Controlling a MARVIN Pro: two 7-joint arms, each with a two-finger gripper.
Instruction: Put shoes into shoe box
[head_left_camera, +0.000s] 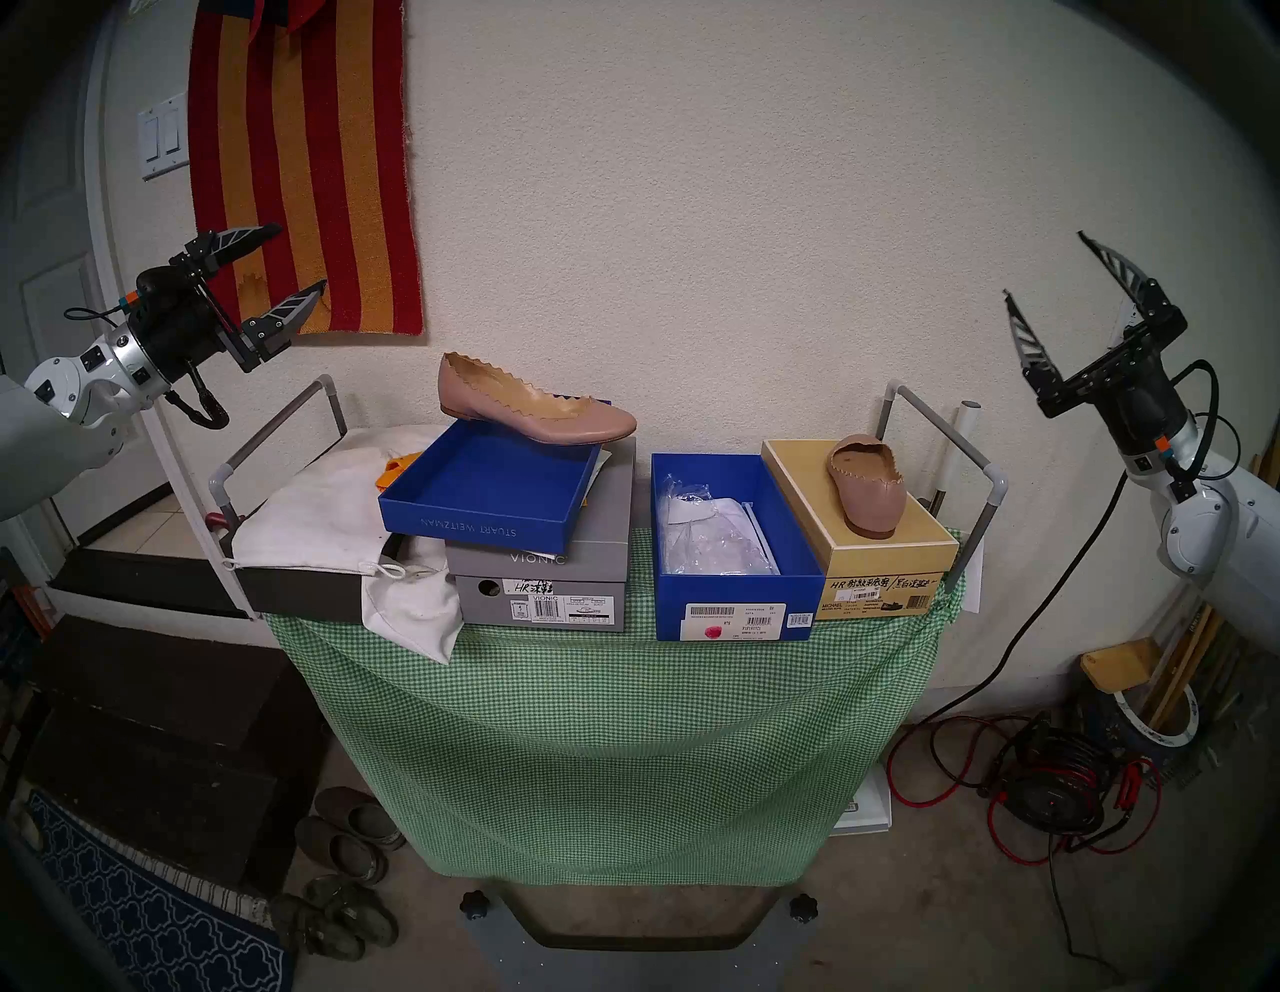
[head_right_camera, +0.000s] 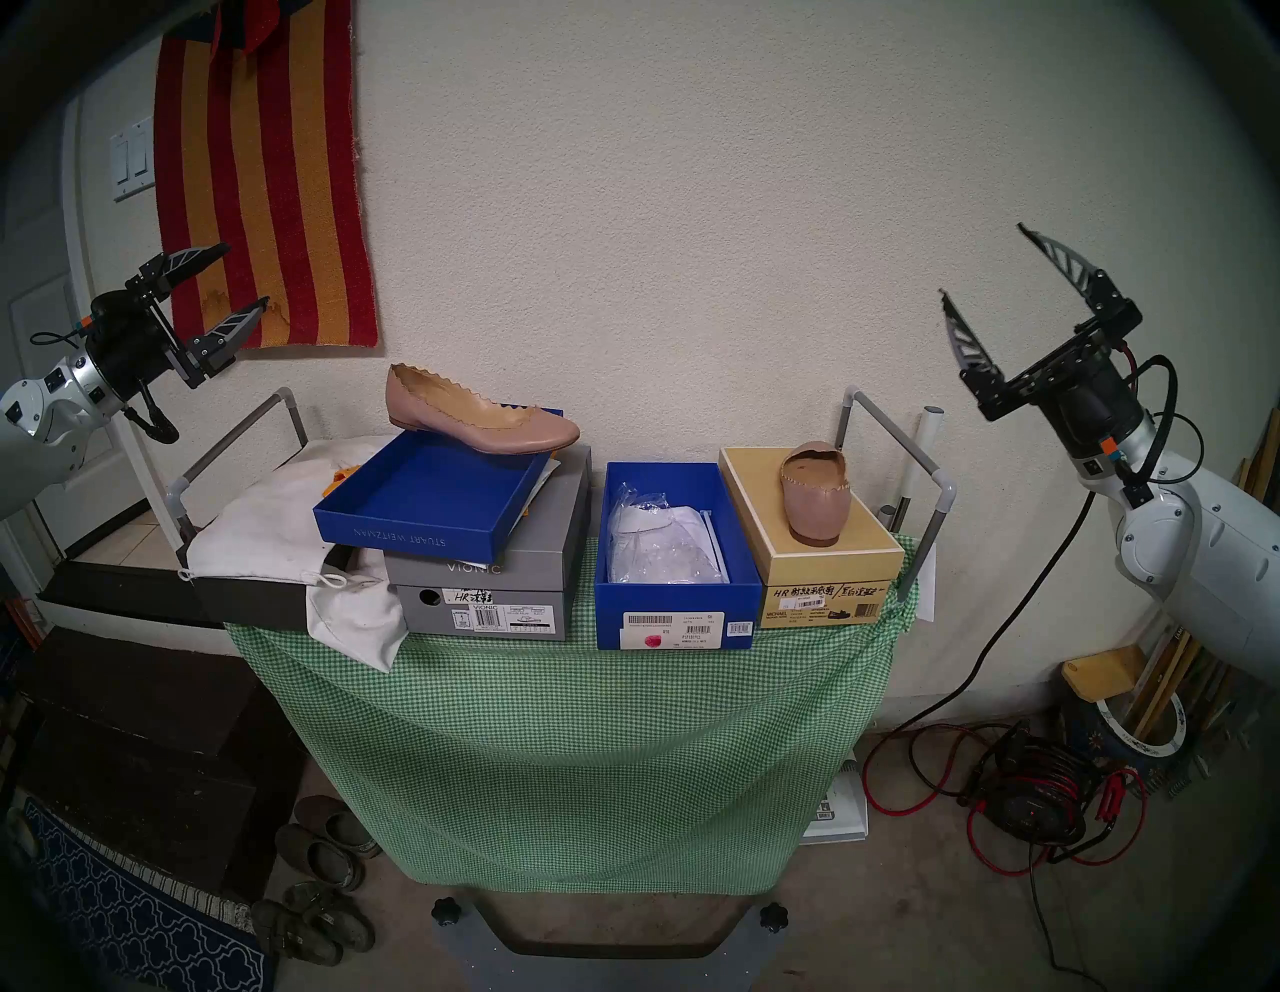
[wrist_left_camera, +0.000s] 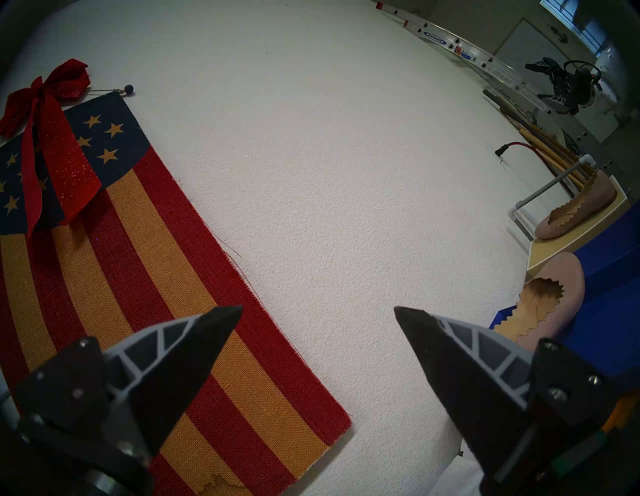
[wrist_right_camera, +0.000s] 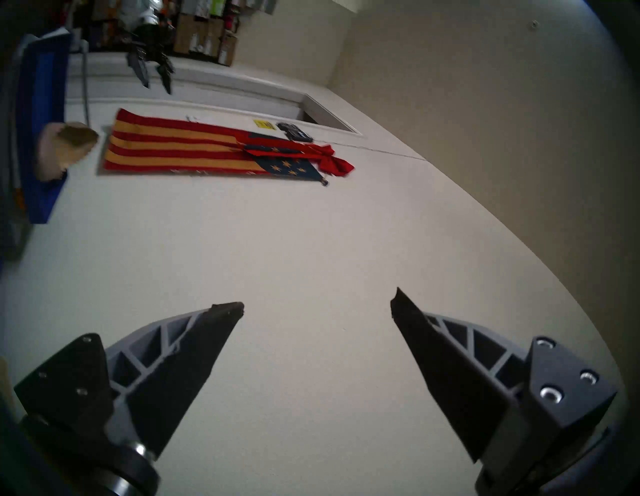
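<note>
Dusty-pink leather ballet flats (head_left_camera: 537, 405), scalloped rims: light, soft, likely flexing; pinch heel counter. Left end effector (head_left_camera: 298, 260) spread, empty, up-left of nearer flat; right end effector (head_left_camera: 1042, 267) likewise spread.

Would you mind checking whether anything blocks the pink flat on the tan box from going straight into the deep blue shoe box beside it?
Nothing visible stands between them. The flat sits on the tan box, right beside the open shoe box. Crumpled plastic and paper already lie inside it.
</note>
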